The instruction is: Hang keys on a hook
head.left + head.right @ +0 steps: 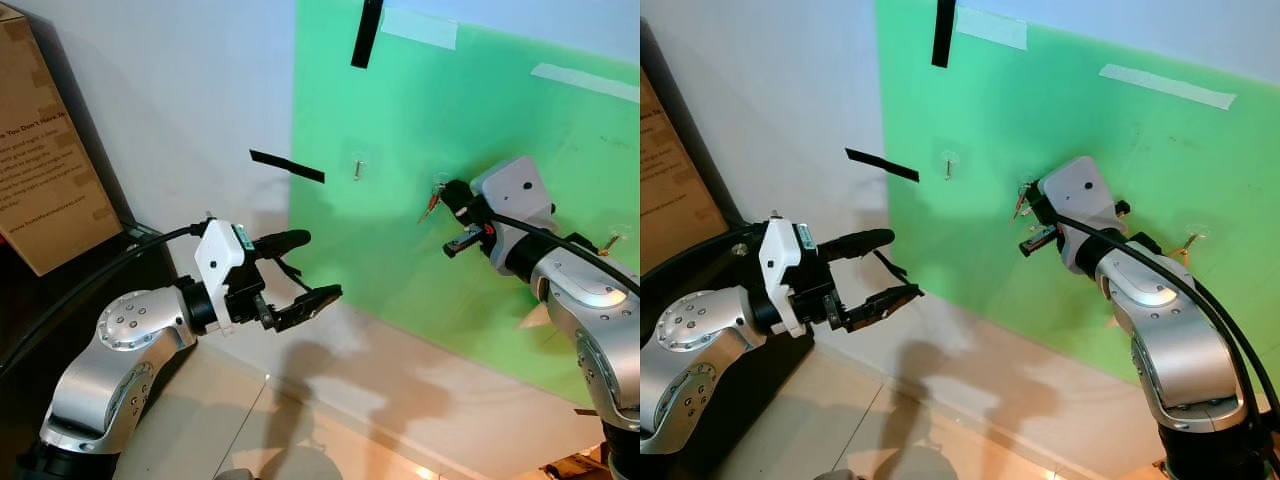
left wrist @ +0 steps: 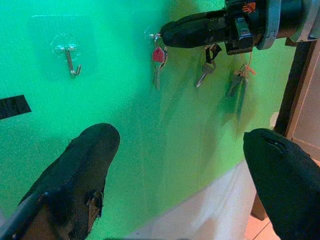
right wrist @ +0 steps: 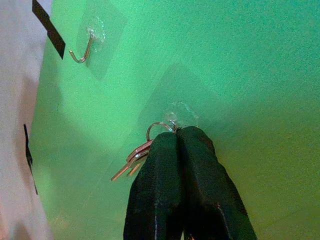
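A green board [image 1: 450, 110] on the wall carries clear stick-on hooks. My right gripper [image 1: 447, 190] presses against the middle hook [image 3: 180, 114], shut on the ring of a bunch of keys [image 3: 132, 160]. The keys, one with a red tag [image 2: 158, 62], dangle just under that hook. Whether the ring sits on the hook I cannot tell. The hook to the left [image 1: 358, 165] is bare. My left gripper [image 1: 322, 265] is held open in front of the white wall, lower and to the left, with nothing between its fingers.
A cardboard box [image 1: 40, 150] stands on dark furniture at the far left. Black tape strips [image 1: 287, 166] and white tape [image 1: 580, 80] mark the wall. Another hook with keys [image 1: 610, 240] is at the far right. A tiled floor [image 1: 230, 430] lies below.
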Robot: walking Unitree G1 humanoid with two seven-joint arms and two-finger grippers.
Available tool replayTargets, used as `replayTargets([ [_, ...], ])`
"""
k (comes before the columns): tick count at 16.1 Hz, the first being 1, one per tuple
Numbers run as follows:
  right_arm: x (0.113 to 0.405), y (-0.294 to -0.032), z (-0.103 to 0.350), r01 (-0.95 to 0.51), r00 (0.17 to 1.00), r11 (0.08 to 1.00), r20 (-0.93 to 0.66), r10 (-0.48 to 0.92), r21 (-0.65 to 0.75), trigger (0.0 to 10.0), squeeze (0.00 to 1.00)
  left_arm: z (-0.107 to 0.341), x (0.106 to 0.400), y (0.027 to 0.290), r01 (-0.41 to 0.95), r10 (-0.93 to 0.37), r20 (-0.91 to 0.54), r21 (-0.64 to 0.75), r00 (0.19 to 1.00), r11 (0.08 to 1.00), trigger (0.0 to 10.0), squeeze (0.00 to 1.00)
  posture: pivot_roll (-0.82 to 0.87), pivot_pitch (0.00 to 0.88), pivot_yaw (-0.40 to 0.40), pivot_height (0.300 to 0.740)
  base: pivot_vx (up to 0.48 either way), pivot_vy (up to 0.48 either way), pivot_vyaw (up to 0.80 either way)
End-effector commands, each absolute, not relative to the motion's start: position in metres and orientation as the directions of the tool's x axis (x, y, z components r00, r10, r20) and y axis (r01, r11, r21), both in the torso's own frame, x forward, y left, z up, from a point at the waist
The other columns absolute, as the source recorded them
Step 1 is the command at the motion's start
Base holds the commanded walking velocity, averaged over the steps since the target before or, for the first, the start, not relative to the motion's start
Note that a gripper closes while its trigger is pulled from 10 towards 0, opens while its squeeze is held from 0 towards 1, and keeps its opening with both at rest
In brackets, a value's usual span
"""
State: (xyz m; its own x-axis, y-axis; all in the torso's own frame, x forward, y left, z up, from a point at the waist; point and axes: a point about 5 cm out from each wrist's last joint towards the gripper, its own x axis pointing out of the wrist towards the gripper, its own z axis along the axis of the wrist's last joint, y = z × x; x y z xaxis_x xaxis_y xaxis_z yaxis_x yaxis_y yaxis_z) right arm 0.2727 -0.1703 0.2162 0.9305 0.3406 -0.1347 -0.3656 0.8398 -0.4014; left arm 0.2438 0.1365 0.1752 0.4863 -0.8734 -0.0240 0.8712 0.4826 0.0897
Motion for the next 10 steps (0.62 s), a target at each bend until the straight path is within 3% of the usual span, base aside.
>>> replayTargets([
  [1, 0.2747, -0.177, 0.2085, -0.342, 0.939, 0.847, -0.178, 0.294, -0.406, 10.0, 0.0, 0.1755, 0.244, 0.1363, 0.872, -0.874, -0.03, 0.098, 0.484, 0.479, 10.0, 0.0, 0.03, 0.0, -0.057, 0.74, 0.0, 0.0, 0.0],
  [10, 0.2749, -0.1774, 0.203, -0.346, 0.936, 0.853, -0.205, 0.286, -0.391, 10.0, 0.0, 0.1753, 0.244, 0.136, 0.871, -0.874, -0.034, 0.099, 0.486, 0.481, 10.0, 0.0, 0.03, 0.0, -0.056, 0.74, 0.0, 0.0, 0.0],
])
